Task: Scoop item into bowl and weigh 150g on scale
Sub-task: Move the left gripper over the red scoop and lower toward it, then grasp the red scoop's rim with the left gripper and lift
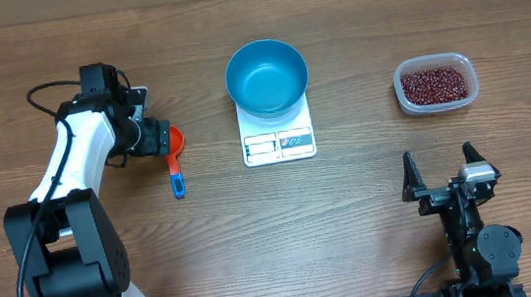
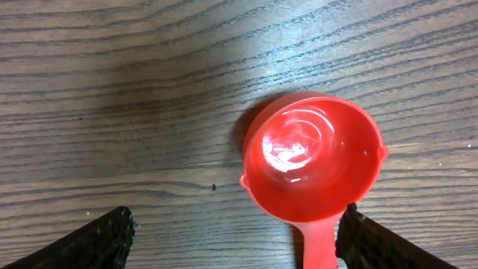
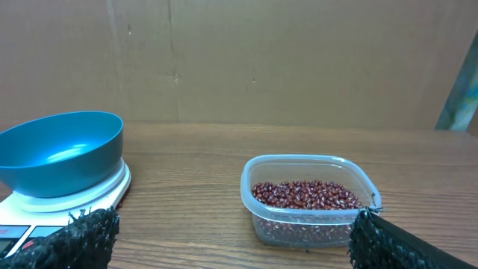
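A blue bowl (image 1: pixel 267 77) stands empty on the white scale (image 1: pixel 279 144) at the table's back centre. The beans (image 1: pixel 432 84) fill a clear plastic tub (image 1: pixel 403 94) at the back right. Left of the scale lies a red scoop (image 1: pixel 176 138) with a blue handle end (image 1: pixel 178 184). My left gripper (image 1: pixel 164 139) hovers over the scoop (image 2: pixel 314 157), open; the red handle runs between the fingers, close to the right one. My right gripper (image 1: pixel 438 165) stands open near the front right, facing the beans (image 3: pixel 305 194) and bowl (image 3: pixel 63 153).
The scale's display edge (image 3: pixel 15 235) shows at the lower left of the right wrist view. A brown cardboard wall (image 3: pixel 239 60) rises behind the table. Bare wood lies between the scale and the tub.
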